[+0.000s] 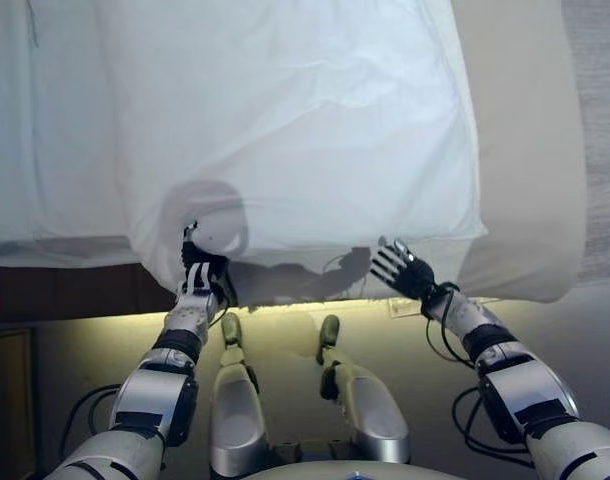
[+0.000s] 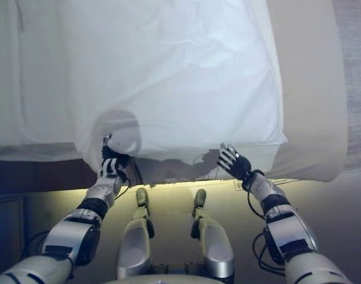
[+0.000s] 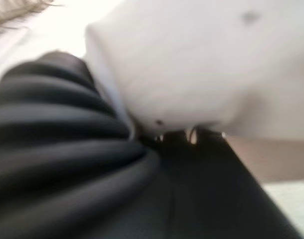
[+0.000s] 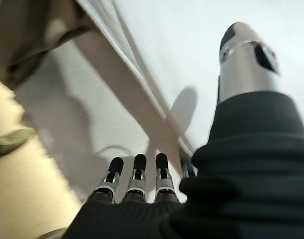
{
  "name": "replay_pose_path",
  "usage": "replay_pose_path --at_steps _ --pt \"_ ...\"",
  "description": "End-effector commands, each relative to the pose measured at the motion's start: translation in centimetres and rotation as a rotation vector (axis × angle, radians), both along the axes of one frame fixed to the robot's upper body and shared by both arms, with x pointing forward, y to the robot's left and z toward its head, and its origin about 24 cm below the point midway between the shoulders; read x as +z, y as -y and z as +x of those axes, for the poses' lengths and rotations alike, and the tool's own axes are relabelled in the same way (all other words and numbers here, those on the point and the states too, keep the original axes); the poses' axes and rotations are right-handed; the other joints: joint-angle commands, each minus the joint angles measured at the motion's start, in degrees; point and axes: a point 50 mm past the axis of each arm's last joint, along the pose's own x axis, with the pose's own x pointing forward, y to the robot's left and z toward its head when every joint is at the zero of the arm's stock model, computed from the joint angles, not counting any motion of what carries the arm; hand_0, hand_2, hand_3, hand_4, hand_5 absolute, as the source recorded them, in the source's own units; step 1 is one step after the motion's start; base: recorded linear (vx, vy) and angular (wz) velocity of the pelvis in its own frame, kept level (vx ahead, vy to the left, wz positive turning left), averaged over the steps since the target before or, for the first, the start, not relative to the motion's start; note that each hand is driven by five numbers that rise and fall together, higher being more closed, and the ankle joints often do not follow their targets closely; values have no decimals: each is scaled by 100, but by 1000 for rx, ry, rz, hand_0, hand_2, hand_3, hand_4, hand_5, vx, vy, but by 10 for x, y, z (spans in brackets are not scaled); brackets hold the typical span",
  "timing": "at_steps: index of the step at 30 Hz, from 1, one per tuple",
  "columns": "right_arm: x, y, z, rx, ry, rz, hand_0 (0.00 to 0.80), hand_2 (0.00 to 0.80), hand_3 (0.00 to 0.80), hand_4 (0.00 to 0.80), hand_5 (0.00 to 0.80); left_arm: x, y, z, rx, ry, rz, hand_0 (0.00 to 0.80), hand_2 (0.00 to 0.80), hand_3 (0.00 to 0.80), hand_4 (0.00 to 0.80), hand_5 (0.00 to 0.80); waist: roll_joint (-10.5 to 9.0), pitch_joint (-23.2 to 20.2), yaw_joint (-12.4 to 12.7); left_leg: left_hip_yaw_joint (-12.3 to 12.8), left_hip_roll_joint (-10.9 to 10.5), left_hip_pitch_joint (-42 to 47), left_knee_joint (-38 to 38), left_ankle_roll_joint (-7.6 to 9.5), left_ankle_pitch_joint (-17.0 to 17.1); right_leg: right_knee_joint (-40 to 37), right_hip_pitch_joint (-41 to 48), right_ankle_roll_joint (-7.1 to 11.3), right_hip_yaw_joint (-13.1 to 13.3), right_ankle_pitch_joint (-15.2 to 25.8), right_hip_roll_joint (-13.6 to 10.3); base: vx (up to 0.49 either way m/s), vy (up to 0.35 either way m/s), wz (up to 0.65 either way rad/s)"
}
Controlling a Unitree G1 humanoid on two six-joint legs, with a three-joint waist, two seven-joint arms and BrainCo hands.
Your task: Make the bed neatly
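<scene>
My room is dim and soft-lit, the white duvet (image 1: pixel 285 120) the brightest surface, nearly washed out toward the top. A warm yellow glow runs along the floor (image 1: pixel 285 330) under the bed's edge. My hands throw grey shadows on the hanging cloth. My left wrist view is heavily blurred; my right wrist view is sharper, its far edges soft.

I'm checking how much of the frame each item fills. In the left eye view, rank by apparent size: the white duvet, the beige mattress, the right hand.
1. White duvet, largest, covering less than half of the view.
2. Beige mattress, its bare strip beside the duvet.
3. Right hand, smallest, though nearer the camera.
</scene>
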Motion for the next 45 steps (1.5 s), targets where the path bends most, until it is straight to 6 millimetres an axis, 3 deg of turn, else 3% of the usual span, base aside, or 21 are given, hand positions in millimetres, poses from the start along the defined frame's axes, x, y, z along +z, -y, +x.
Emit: replay_pose_path --at_steps 1,8,14,16,17,19,22,25,27,28,30,32,33,34,36,40,43,45 --pt "-7 8 -10 13 -19 6 0 0 0 0 0 8 -46 -8 157 30 78 800 800 800 800 800 13 -456 180 -141 -75 -180 644 -125 -523 585 -263 488 -127 -329 -728 -21 229 7" --pt "-25 27 -34 -86 -78 -18 0 0 0 0 0 -35 -78 -60 280 -143 94 800 800 800 800 800 318 -702 227 -114 -444 -3 632 31 -734 415 -32 605 -53 -306 -1027 -9 225 7" --pt "-35 48 -55 -170 -119 -50 0 0 0 0 0 -71 -87 -115 335 -218 33 800 800 800 800 800 652 -944 255 114 -973 258 516 281 -904 83 157 858 73 170 -1527 12 336 7" --pt "-44 51 -68 -170 -163 -67 0 0 0 0 0 -79 -93 -134 375 -243 15 800 800 800 800 800 759 -1039 328 340 -1056 462 312 343 -858 222 209 900 -139 195 -1592 32 361 -5" --pt "-50 51 -76 -167 -187 -68 0 0 0 0 0 -79 -103 -145 406 -266 25 800 800 800 800 800 829 -1084 404 469 -1054 633 183 387 -841 606 272 863 -363 -48 -1559 1 276 -24" --pt "-56 47 -84 -174 -196 -52 0 0 0 0 0 -74 -119 -152 436 -287 59 800 800 800 800 800 921 -1173 491 446 -1047 715 19 481 -734 1592 266 670 -520 -612 -1281 -53 215 -40" --pt "-58 41 -85 -179 -174 -15 0 0 0 0 0 -56 -136 -142 437 -281 103 800 800 800 800 800 800 -1309 556 370 -1159 673 -108 524 -607 2556 248 533 -560 -1165 -664 -103 39 -7" --pt "-54 35 -75 -169 -142 -6 0 0 0 0 0 -40 -149 -132 397 -293 147 800 800 800 800 800 482 -1499 700 513 -1508 414 -89 590 -583 2354 746 615 -477 -986 -3 -137 -21 5" --pt "-50 32 -67 -143 -132 -17 0 0 0 0 0 -33 -157 -131 390 -309 165 800 800 800 800 800 415 -1569 800 675 -1599 144 45 563 -528 1802 1105 450 -419 -1174 254 -202 -64 -30" --pt "-47 31 -63 -130 -128 -29 0 0 0 0 0 -30 -161 -130 388 -308 163 800 800 800 800 800 436 -1597 872 734 -1553 -25 111 459 -429 1307 1336 258 -456 -1488 328 -197 -96 -30" --pt "-43 29 -57 -100 -121 -41 0 0 0 0 0 -25 -163 -126 380 -306 170 800 800 800 800 800 464 -1609 905 705 -1517 -171 79 312 -199 724 1519 114 -275 -1538 454 -167 -97 -20" --pt "-43 27 -56 -86 -117 -43 0 0 0 0 0 -22 -161 -120 358 -309 186 800 800 800 800 800 521 -1577 898 606 -1421 -312 38 209 9 555 1541 34 -153 -1490 556 -141 -89 -41" --pt "-45 25 -57 -71 -123 -45 0 0 0 0 0 -19 -162 -118 352 -310 192 800 800 800 800 800 527 -1563 926 426 -1389 -382 15 159 107 490 1585 9 -74 -1448 571 -123 -68 -42" --pt "-47 21 -59 -50 -137 -48 0 0 0 0 0 -16 -165 -117 356 -317 189 800 800 800 800 800 513 -1559 952 215 -1343 -385 57 157 107 449 1577 -11 -21 -1400 544 -143 -51 -36" --pt "-52 17 -63 -23 -170 -57 0 0 0 0 0 -15 -167 -116 355 -318 183 800 800 800 800 800 461 -1571 920 138 -1193 -349 277 138 -4 386 1520 -26 -65 -1302 460 -147 -15 -56" --pt "-72 28 -100 -72 -267 -50 0 0 0 0 0 -21 -164 -119 368 -337 192 800 800 800 800 800 292 -1693 702 243 -614 -34 696 52 -299 357 1361 -34 -371 -1161 168 -143 43 -10" --pt "-86 48 -140 -166 -357 -57 0 0 0 0 0 -27 -165 -128 400 -373 186 800 800 800 800 800 292 -1875 519 197 -137 348 540 -118 -118 466 1250 -54 -460 -1214 44 -76 150 -15" --pt "-91 57 -158 -232 -404 -56 0 0 0 0 0 -33 -164 -134 418 -393 175 800 800 800 800 800 298 -1954 412 172 200 531 445 -274 179 558 1206 -71 -500 -1267 -14 -79 217 -12"
